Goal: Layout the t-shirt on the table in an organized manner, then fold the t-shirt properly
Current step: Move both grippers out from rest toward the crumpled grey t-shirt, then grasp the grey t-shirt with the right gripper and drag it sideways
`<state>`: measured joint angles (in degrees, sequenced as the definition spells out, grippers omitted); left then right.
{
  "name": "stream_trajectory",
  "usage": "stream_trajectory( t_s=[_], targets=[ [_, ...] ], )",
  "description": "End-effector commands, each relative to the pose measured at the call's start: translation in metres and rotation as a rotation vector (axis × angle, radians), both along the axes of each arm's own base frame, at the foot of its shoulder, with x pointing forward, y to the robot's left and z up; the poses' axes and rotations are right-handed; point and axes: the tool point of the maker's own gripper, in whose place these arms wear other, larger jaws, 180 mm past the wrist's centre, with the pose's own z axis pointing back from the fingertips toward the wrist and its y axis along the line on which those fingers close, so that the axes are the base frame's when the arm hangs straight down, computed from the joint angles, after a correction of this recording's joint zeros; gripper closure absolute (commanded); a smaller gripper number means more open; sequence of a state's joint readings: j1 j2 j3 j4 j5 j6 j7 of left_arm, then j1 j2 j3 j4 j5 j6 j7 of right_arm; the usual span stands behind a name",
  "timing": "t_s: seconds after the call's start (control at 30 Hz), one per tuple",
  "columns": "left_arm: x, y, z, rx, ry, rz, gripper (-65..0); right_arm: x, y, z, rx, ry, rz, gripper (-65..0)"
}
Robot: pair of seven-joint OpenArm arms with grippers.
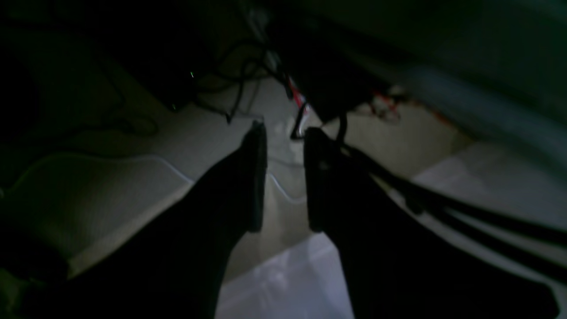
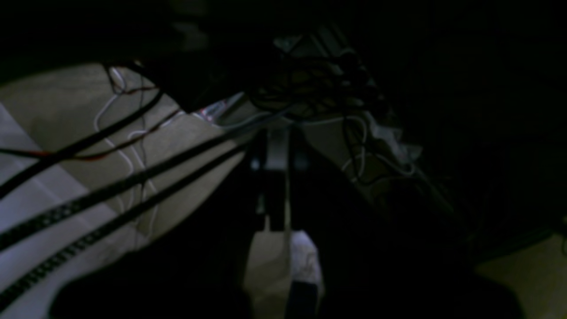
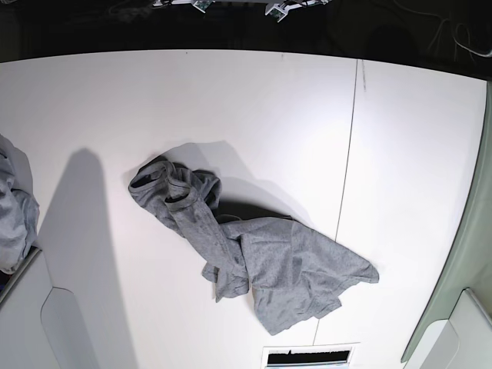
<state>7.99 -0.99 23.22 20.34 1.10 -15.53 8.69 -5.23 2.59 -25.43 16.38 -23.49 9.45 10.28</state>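
1. base view only: t-shirt (image 3: 246, 250), crumpled, mid worktop (image 3: 254, 100), nearer the front edge; pale cloth bundle (image 3: 14, 207) at the left edge.
2. left wrist view: left gripper (image 1: 284, 177), jaws spread, empty.
3. right wrist view: right gripper (image 2: 278, 186), jaws pressed together, dim.

So the table (image 3: 254, 100) is a big white tabletop with a thin dark seam (image 3: 350, 169) running from the far edge toward the near edge, right of the middle. The t-shirt (image 3: 246, 250) lies crumpled on it, bunched up rather than spread, stretching diagonally from about the middle toward the near edge, its wider end lying across the seam. A paler bluish-grey bundle of cloth (image 3: 14, 207) sits at the left edge
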Motion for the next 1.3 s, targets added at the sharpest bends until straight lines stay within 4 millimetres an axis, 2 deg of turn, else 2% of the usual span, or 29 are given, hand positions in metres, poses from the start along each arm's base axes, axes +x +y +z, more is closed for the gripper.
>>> stream_trajectory(
  t_s=[0.0,0.13,0.3,0.47,0.63,0.73,0.9,1.0,1.03,1.1,1.2,1.27],
  targets=[
    [-0.005,0.0,0.001,-0.005,0.01,-0.006,-18.0,-0.006,0.001,0.002,0.018,-0.001,-0.001,-1.1],
    [-0.005,0.003,0.009,-0.018,-0.038,-0.008,-18.0,-0.013,0.001,0.015,0.056,-0.06,0.002,-1.1],
    [0.01,0.013,0.031,-0.038,-0.162,0.07,-18.0,-0.015,0.001,0.047,0.128,-0.15,-0.051,-1.1],
    [0.033,0.036,0.066,-0.022,-0.303,0.206,-18.0,0.0,0.002,0.094,0.22,-0.258,-0.096,-1.1],
    [0.063,0.068,0.113,0.018,-0.469,0.294,-18.1,0.027,0.01,0.156,0.318,-0.405,-0.044,-1.1],
    [0.087,0.081,0.149,0.014,-0.57,0.333,-18.1,0.061,0.014,0.195,0.347,-0.548,-0.041,-1.1],
    [0.139,0.09,0.216,-0.077,-0.71,0.413,-18.1,0.137,0.019,0.263,0.382,-0.838,-0.095,-1.1],
    [0.168,0.099,0.257,-0.12,-0.829,0.439,-18.2,0.176,0.028,0.291,0.447,-0.926,-0.135,-1.7],
    [0.176,0.099,0.268,-0.133,-0.861,0.429,-18.8,0.189,0.03,0.295,0.455,-0.945,-0.145,-3.4],
    [0.188,0.102,0.282,-0.135,-0.908,0.387,-24.1,0.216,0.034,0.299,0.444,-0.954,-0.156,-11.2],
    [0.201,0.108,0.29,-0.128,-0.945,0.343,-32.0,0.257,0.039,0.303,0.422,-0.937,-0.239,-25.9],
    [0.21,0.11,0.294,-0.126,-0.968,0.328,-32.3,0.282,0.041,0.311,0.42,-0.971,-0.275,-29.5]
  ],
)
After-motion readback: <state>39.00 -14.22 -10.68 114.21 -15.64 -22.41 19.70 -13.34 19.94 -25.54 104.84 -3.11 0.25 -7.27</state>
